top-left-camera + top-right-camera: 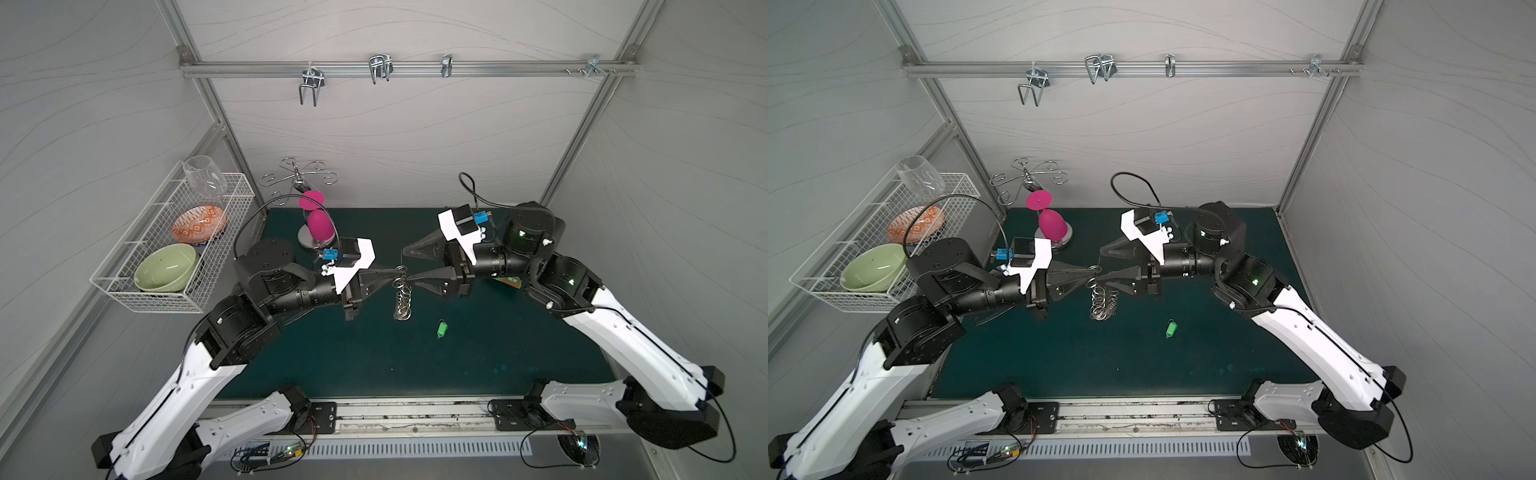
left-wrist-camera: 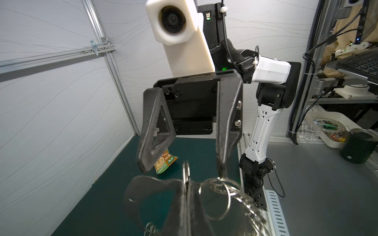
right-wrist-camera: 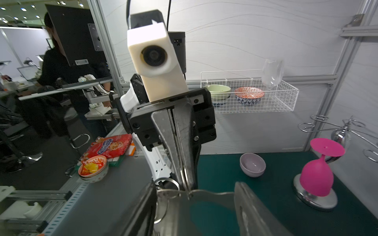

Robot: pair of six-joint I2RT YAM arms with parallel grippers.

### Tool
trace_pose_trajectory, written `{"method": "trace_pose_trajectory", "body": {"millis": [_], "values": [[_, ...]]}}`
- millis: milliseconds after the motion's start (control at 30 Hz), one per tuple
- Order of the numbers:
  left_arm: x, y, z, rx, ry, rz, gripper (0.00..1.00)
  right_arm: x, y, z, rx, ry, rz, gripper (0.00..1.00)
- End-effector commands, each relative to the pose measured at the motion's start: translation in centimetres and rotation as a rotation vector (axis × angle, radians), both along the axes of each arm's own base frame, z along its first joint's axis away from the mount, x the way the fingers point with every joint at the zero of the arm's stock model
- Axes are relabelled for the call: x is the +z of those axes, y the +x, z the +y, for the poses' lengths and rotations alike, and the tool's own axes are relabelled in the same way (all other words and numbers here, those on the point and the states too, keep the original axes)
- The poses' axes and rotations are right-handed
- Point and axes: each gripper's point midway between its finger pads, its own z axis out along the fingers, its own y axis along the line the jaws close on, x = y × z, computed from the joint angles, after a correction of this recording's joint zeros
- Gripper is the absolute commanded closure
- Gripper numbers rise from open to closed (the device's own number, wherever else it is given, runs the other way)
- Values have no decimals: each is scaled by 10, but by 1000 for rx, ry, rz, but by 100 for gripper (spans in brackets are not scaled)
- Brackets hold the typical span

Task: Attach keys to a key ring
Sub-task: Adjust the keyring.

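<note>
Left arm (image 1: 286, 291), right arm (image 1: 498, 259) bent inward, tips facing, almost meeting. Left end effector (image 1: 395, 275) pinched tight. Right end effector (image 1: 407, 264) fingers spread apart.

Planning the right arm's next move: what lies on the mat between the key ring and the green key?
Nothing. Both top views show only bare mat between the key ring and the green key.
</note>
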Motion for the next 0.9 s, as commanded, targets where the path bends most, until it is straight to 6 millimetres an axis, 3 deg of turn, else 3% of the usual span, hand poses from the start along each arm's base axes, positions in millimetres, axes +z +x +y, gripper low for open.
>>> {"method": "trace_pose_trajectory", "body": {"millis": [0, 133, 367, 867], "values": [[27, 0, 9, 45, -42, -141, 100, 11, 6, -17, -86, 31, -29, 28], [25, 9, 11, 95, -17, -204, 100, 12, 21, -28, -200, 40, -35, 24], [19, 30, 16, 208, 55, -395, 100, 9, 47, -32, -334, 17, 10, 25], [17, 48, 18, 307, 141, -555, 100, 5, 70, -34, -399, 13, 73, 25]]}}
